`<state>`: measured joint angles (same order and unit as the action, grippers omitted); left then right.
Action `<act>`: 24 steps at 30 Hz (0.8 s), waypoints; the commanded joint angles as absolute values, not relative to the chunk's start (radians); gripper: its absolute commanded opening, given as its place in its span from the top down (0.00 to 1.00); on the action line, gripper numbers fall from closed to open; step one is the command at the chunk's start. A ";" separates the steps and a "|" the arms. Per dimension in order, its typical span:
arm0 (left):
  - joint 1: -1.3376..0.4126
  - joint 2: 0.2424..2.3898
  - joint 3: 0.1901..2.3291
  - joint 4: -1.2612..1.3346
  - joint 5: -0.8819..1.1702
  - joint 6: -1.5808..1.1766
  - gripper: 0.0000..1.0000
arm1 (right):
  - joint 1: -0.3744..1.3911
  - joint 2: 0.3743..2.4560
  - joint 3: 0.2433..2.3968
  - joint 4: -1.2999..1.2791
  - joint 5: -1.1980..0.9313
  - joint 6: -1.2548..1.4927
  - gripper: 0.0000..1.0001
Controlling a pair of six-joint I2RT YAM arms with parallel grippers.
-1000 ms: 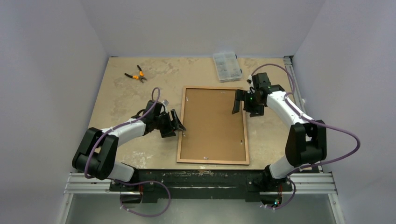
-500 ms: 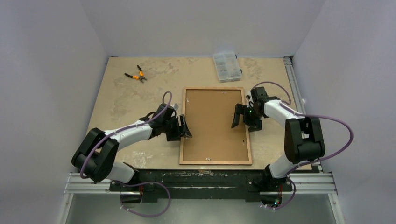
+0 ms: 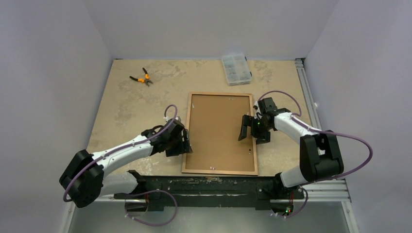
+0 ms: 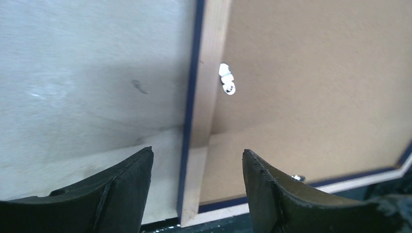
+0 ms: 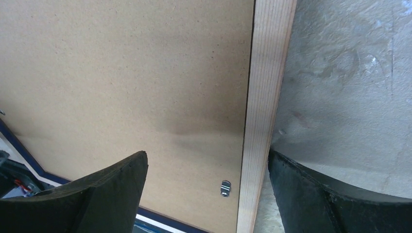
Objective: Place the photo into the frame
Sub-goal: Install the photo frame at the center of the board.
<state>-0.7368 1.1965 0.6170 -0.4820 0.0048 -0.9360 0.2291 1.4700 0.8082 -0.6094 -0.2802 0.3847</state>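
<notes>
Top external, bench (image 3: 126,107): mottled beige, stone-like slab.
Frame (image 3: 188,121): flat at bench centre toward 6 o'clock; thin light-wood rails face up, dark blue outer edge.
Backing board (image 3: 218,131): matte brown rectangle inside the rails.
Right tool (image 3: 248,128): curved black fingers apart, straddling the 3 o'clock rail.
Left tool (image 3: 187,143): fingers apart, straddling the 9 o'clock rail.
Box (image 3: 236,69): clear plastic, compartmented, 12 o'clock.
Pliers (image 3: 141,77): orange-handled, 10 o'clock.

No legible text, labels, brands or numbers on frame (image 3: 221,94), organizer box (image 3: 236,69) or pliers (image 3: 141,77).
</notes>
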 commanded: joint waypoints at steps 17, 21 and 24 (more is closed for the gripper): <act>-0.739 1.525 0.934 -0.612 -0.210 -0.945 0.47 | 0.233 1.498 0.837 -0.627 -0.244 0.371 0.08; -0.740 1.561 0.931 -0.581 -0.195 -0.937 0.53 | 0.233 1.503 0.839 -0.620 -0.254 0.371 0.09; -0.740 1.589 0.929 -0.553 -0.169 -0.934 0.61 | 0.233 1.509 0.843 -0.622 -0.256 0.367 0.09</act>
<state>-0.7361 1.5600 0.9016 -0.5873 -0.1764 -0.9417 0.2291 1.4857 0.8204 -0.6235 -0.2741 0.3836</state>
